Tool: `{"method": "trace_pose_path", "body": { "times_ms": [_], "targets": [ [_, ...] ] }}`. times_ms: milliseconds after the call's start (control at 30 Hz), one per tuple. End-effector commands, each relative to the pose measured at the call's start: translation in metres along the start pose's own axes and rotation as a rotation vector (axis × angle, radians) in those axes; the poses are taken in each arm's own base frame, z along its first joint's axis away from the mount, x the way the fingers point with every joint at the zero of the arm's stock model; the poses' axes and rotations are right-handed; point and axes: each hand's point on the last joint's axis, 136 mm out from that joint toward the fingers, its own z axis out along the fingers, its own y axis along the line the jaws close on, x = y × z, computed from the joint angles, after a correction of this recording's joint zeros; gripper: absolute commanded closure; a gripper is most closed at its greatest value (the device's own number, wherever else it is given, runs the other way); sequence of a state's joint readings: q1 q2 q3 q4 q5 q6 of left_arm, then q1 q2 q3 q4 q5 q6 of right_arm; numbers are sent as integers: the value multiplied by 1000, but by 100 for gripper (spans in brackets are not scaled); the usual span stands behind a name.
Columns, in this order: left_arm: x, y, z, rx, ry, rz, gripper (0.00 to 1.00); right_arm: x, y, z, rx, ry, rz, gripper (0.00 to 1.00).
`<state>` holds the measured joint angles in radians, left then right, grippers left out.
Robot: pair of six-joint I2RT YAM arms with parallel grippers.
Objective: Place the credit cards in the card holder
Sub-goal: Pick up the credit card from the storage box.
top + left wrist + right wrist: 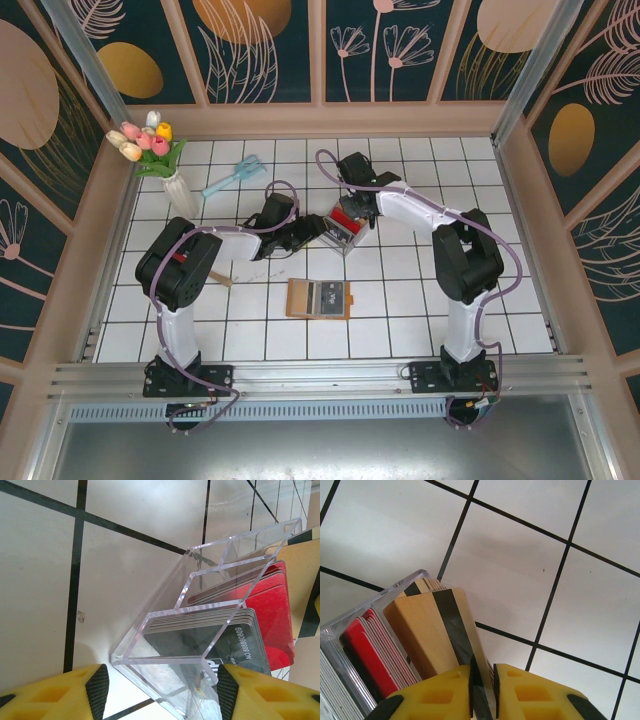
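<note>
The credit cards stand on edge in a clear plastic tray [347, 236] mid-table: red cards [272, 615], dark grey cards [200, 635] and tan ones. My right gripper [482, 672] is above the tray's end, closing on a tan credit card [427, 635] with a black stripe, which is tilted and still partly in the tray [370, 607] beside the red cards [362, 650]. My left gripper [162, 690] is part shut, gripping the tray's near corner [150, 615]. The orange-brown card holder [318, 298] lies open on the tiles, nearer the arm bases.
A white vase of tulips [150, 145] stands at the back left, with a light blue tool [232, 178] lying beside it. A small stick [220, 278] lies near the left arm. Wooden walls ring the tiled table.
</note>
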<state>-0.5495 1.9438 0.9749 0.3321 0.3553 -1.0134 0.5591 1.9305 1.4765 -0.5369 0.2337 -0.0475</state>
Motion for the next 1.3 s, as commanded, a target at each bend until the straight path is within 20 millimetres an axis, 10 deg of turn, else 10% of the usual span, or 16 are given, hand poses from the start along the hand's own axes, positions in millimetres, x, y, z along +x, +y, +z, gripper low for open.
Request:
{"method": "trace_pose_path", "body": {
  "times_ms": [0,533,967,1267],
  "targets": [
    [20,48,14,-140,56,-17,39,-13,-13,-20,33,-44,10,82],
    [15,38,6,-128,42,16,39,-24,4,-57,-116,-87,75,93],
    [5,-11,-29,-7,-9,93,35,-34,14,-124,-263,-234,278,98],
    [31,7,-83,-47,-30,103,33,24,52,-169,-454,-374,474,100]
  ]
}}
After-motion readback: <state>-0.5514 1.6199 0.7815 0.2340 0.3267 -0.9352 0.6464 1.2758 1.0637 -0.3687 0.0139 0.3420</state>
